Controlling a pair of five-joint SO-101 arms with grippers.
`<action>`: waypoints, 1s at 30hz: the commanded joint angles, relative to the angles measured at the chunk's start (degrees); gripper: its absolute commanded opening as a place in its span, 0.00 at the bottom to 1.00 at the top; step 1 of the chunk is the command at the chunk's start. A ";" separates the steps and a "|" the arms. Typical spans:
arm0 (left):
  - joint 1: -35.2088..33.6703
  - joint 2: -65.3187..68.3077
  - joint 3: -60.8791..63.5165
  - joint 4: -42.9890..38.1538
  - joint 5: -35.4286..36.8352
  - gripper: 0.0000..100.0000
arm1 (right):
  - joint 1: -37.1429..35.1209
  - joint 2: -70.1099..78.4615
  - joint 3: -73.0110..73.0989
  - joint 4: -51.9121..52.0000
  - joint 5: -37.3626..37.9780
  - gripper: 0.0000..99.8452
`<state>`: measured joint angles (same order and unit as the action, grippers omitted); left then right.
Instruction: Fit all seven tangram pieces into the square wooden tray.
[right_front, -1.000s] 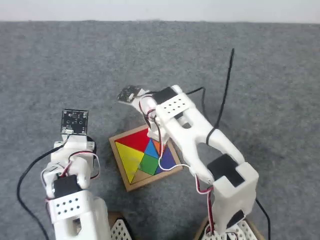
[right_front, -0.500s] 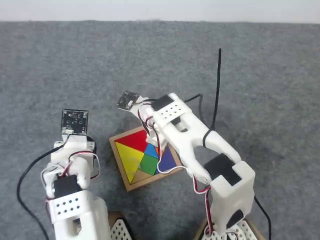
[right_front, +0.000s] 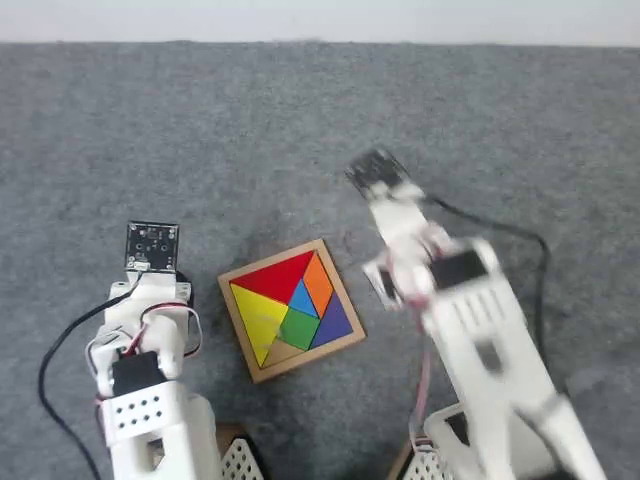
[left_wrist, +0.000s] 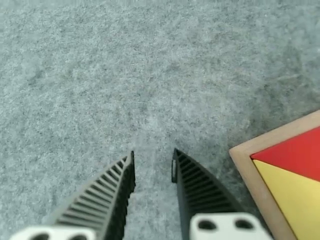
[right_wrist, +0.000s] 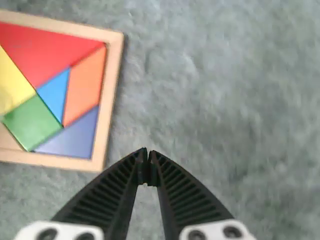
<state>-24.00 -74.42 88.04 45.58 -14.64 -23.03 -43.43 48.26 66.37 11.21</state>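
The square wooden tray (right_front: 344, 290) lies on the grey carpet between the two arms. In it sit red (right_front: 275, 277), yellow (right_front: 256, 316), orange (right_front: 318, 281), blue (right_front: 302, 298), green (right_front: 297, 328) and purple (right_front: 333, 320) pieces, packed edge to edge. A wood-coloured patch (right_front: 283, 354) at the tray's near side may be a piece or bare floor; I cannot tell. My right gripper (right_wrist: 146, 153) is shut and empty over carpet just off the tray's rim (right_wrist: 114, 90). The left gripper (left_wrist: 153, 156) is open over carpet beside a tray corner (left_wrist: 244, 156), holding nothing.
Grey carpet covers the whole table around the tray. The left arm (right_front: 145, 330) stands left of the tray and the right arm (right_front: 450, 290) to its right. The arm bases (right_front: 235, 455) sit at the near edge.
The right arm has swung off the tray's far corner to the right, leaving the tray uncovered. The left arm has kept still.
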 joint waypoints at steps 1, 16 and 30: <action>0.62 0.26 -0.48 -1.32 0.00 0.12 | 4.09 -24.13 14.15 -1.89 -1.32 0.01; 10.55 0.26 5.85 -5.19 -0.53 0.11 | 7.08 -52.70 48.44 -2.51 -1.58 0.01; 10.90 0.18 4.44 -4.57 -0.62 0.01 | 7.34 -60.26 48.26 8.66 -1.14 0.01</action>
<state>-13.63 -74.42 94.73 41.27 -14.64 -16.09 -102.15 95.65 74.02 10.15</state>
